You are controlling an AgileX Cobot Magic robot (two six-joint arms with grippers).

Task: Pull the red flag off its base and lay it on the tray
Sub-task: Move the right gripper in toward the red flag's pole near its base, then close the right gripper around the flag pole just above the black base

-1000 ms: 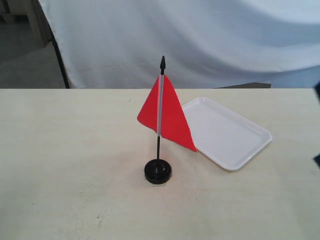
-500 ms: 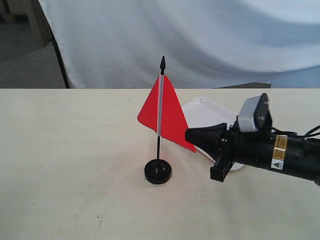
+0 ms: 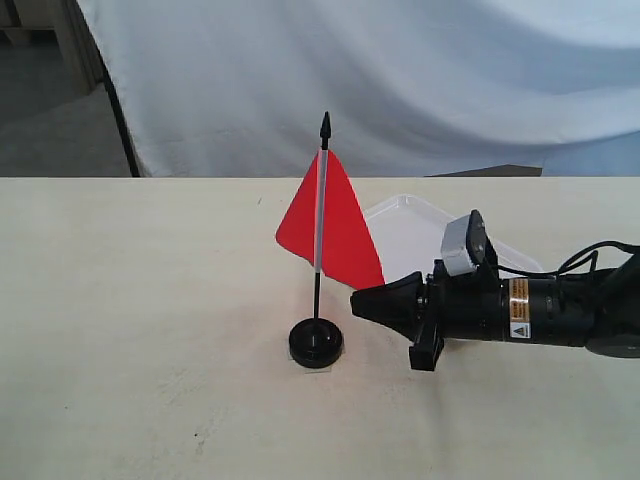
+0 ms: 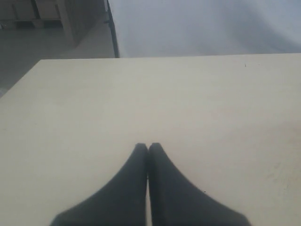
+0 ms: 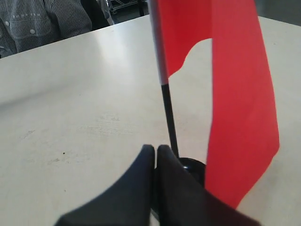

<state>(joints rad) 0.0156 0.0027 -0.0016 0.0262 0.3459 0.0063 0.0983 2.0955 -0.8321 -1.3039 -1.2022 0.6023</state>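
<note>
Two hands show, and both are clenched on nothing: the right hand (image 3: 354,303) has its dark fingers pressed together to a point, and the left hand (image 4: 147,148) hangs shut over bare worktop (image 3: 150,300), well apart from the base (image 3: 316,343). The red flag (image 3: 340,235) stands upright with its pole seated in the base. The tray (image 3: 405,225) lies beyond the base on the right arm's side, partly hidden by that arm. The right hand's tip is just beside the base on that side, a little above it and short of the black pole (image 3: 317,297). The step in hand looks like the approach to the grasp. To do it well, the right hand should part its fingers before it goes any nearer, since shut tips would only knock the pole over. It should then take the bare black length just above the base, below the cloth (image 5: 240,103), so that no fabric is pinched. The draw should run straight up along the pole. The base looks light and may rise with the flag, so the left hand pressing it down would help.
</note>
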